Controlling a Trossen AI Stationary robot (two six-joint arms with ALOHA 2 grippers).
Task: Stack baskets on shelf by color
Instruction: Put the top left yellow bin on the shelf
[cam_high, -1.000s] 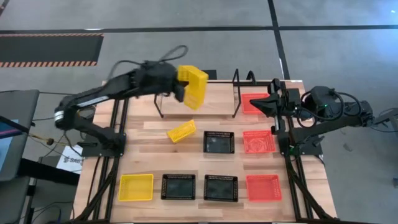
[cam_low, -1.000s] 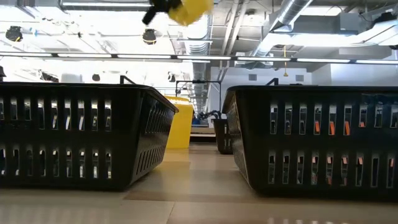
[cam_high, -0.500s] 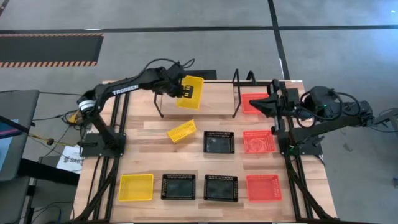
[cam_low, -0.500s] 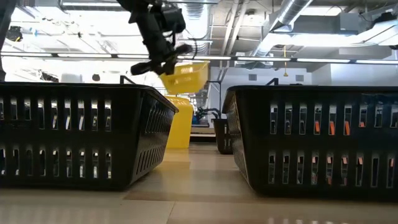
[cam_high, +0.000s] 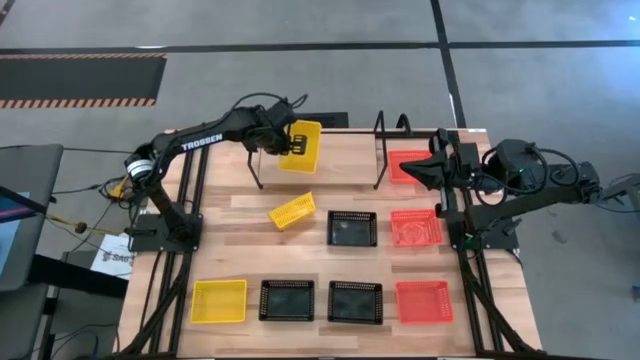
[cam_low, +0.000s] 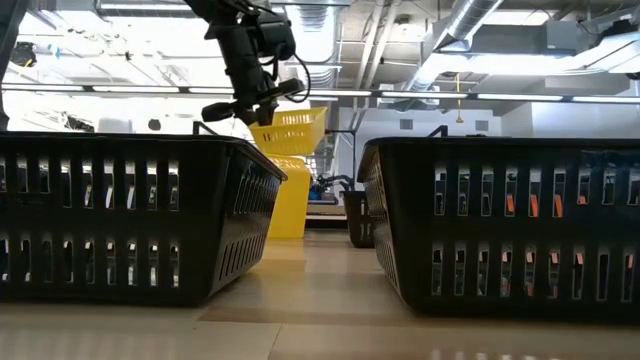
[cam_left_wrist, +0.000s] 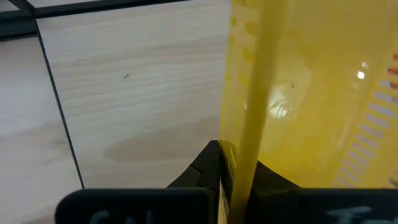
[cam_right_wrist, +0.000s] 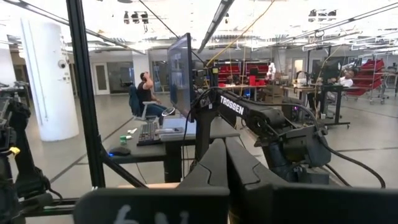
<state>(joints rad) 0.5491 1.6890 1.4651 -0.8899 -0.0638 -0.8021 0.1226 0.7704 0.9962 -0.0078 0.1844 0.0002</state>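
My left gripper (cam_high: 289, 148) is shut on a yellow basket (cam_high: 304, 146) over the left end of the shelf (cam_high: 345, 160), a light board between black wire hoops. In the low view the basket (cam_low: 291, 128) is open side up and nearly level; whether its bottom touches the board I cannot tell. A red basket (cam_high: 405, 163) sits by the shelf's right hoop. My right gripper (cam_high: 420, 170) waits shut in the air above that red basket, holding nothing. My left gripper pinches the wall of the yellow basket that faces the table's left, at its rim (cam_left_wrist: 245, 124). One finger (cam_left_wrist: 208, 165) is outside the wall and the other (cam_left_wrist: 270, 180) is inside the basket. The fingers come from above, slanting down.
On the table lie a tilted yellow basket (cam_high: 292, 211), a black one (cam_high: 352, 228) and a red one (cam_high: 415, 228). Along the near edge stand a yellow (cam_high: 219, 300), two black (cam_high: 287, 299) (cam_high: 355, 301) and a red basket (cam_high: 424, 301).
My left gripper has come down toward the shelf's left end and rolled. The yellow basket, held high and steeply tilted a second ago, now sits low over the board, open side up and nearly level. Most of this happened in the first half second.
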